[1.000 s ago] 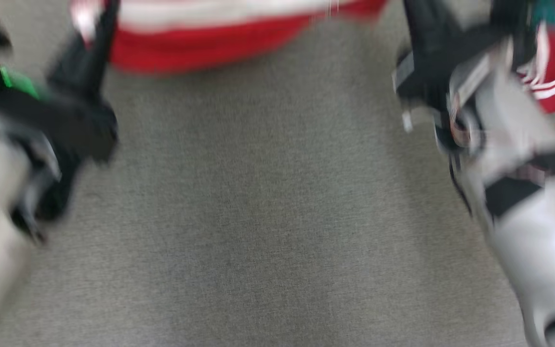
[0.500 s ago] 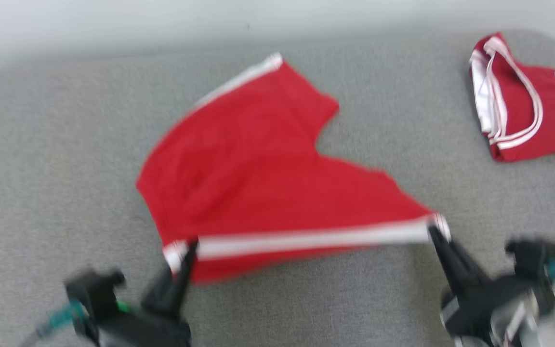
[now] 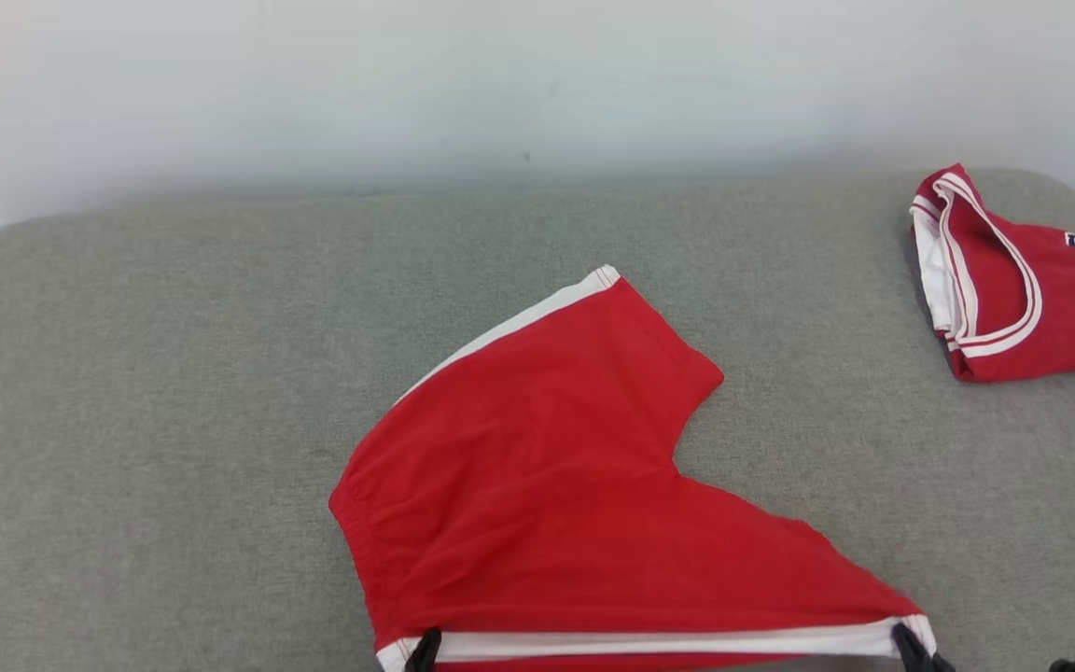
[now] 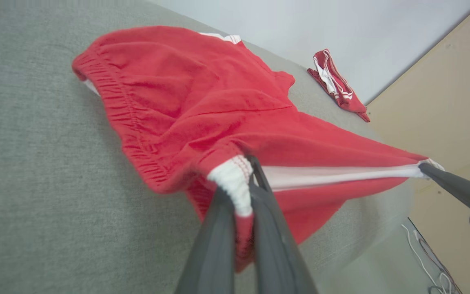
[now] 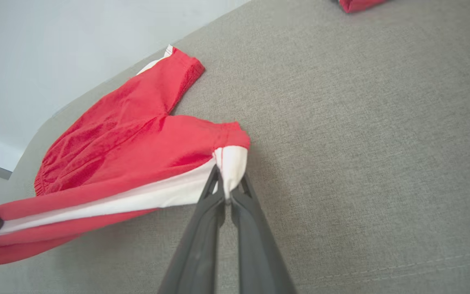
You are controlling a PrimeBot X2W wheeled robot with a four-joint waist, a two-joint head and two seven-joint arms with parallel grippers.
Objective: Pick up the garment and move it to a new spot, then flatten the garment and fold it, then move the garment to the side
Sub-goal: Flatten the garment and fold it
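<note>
While left gripper [image 4: 241, 179] and right gripper [image 5: 227, 183] clamp the shorts [image 3: 547, 485] at frame bottom, flattening appears underway; next, lay the edge flat.

The left gripper [image 4: 237, 175] clamps the red shorts [image 4: 186, 94] at a white-banded corner; to its right, the right gripper [image 4: 424, 166] pinches the stripe's far end.
</note>
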